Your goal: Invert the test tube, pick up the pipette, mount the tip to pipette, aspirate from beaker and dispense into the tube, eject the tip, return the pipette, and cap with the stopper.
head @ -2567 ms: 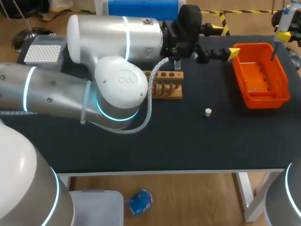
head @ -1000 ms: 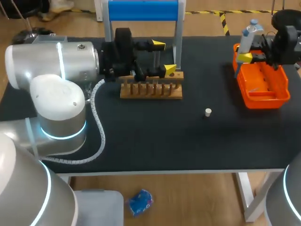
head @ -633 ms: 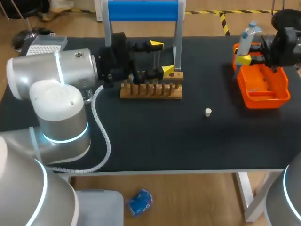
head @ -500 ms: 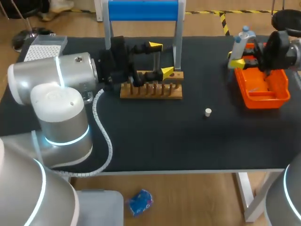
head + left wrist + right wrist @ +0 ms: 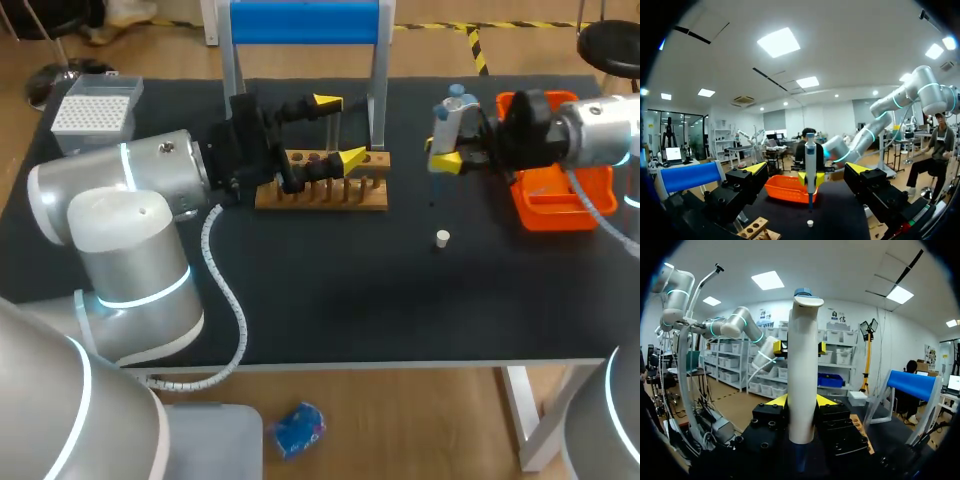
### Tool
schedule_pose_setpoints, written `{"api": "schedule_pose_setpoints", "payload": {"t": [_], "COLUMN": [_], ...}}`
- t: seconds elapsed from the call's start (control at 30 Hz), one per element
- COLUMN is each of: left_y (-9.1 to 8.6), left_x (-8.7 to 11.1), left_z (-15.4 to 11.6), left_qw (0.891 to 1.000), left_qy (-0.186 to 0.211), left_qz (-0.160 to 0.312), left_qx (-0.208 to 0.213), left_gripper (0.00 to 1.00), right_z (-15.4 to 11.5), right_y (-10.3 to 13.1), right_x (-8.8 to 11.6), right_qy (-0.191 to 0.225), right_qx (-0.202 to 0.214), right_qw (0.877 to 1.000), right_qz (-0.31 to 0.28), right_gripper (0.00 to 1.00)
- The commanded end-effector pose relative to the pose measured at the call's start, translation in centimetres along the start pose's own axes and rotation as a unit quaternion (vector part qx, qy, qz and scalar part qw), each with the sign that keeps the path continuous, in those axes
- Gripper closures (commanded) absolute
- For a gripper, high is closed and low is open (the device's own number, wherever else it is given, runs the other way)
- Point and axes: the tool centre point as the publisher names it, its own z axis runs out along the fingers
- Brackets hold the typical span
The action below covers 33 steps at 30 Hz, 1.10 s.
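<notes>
The rack (image 5: 330,192) lies just under the left gripper (image 5: 340,129), whose fingers stand apart above it; whether they touch it I cannot tell. A stand (image 5: 378,85) rises just beside that gripper, behind the rack. Ahead of the left gripper, well apart, the pipette (image 5: 452,118) stands upright between the two fingers of the right gripper (image 5: 442,152), touched from both sides. The stopper (image 5: 442,238) lies on the table (image 5: 400,300) near the pipette's lower end, apart from it. The bin (image 5: 560,205) sits behind the right gripper, beside its arm. The tip box (image 5: 93,105) rests far behind the left gripper.
</notes>
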Motion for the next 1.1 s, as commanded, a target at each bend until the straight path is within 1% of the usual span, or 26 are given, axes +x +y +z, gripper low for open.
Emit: {"api": "schedule_pose_setpoints", "payload": {"t": [0.03,0.13,0.53,0.63,0.67,0.8,0.87,1.1], "left_y": [0.3,0.4,0.4,1.0,1.1,1.4,1.7,2.8], "left_x": [-0.1,-0.2,-0.2,-0.1,-0.2,-0.4,-0.5,-0.3], "left_z": [-0.4,-0.7,-0.7,-0.2,0.0,0.2,0.2,0.5], "left_qw": [1.000,1.000,1.000,0.999,0.999,0.999,0.998,0.998], "left_qy": [-0.004,-0.009,-0.009,-0.004,-0.005,0.002,0.000,0.003], "left_qz": [0.005,0.008,0.008,0.008,0.007,0.004,0.000,-0.012], "left_qx": [0.014,-0.008,-0.008,-0.031,-0.039,-0.054,-0.059,-0.064], "left_gripper": [0.00,0.00,0.00,0.00,0.00,0.00,0.00,0.00], "right_z": [1.2,1.2,1.2,2.8,3.3,4.7,5.2,7.1], "right_y": [0.5,0.5,0.5,-0.3,-0.6,-1.1,-1.2,-1.2], "right_x": [0.0,0.0,0.0,0.1,0.2,0.6,0.7,0.6], "right_qy": [-0.002,-0.002,-0.002,-0.006,-0.010,-0.009,-0.008,0.000], "right_qx": [0.004,0.004,0.004,0.000,-0.010,-0.017,-0.024,-0.022], "right_qw": [1.000,1.000,1.000,1.000,1.000,1.000,1.000,1.000], "right_qz": [-0.002,-0.002,-0.002,-0.004,-0.007,-0.008,-0.010,-0.013], "right_gripper": [1.00,1.00,1.00,1.00,1.00,1.00,1.00,1.00]}}
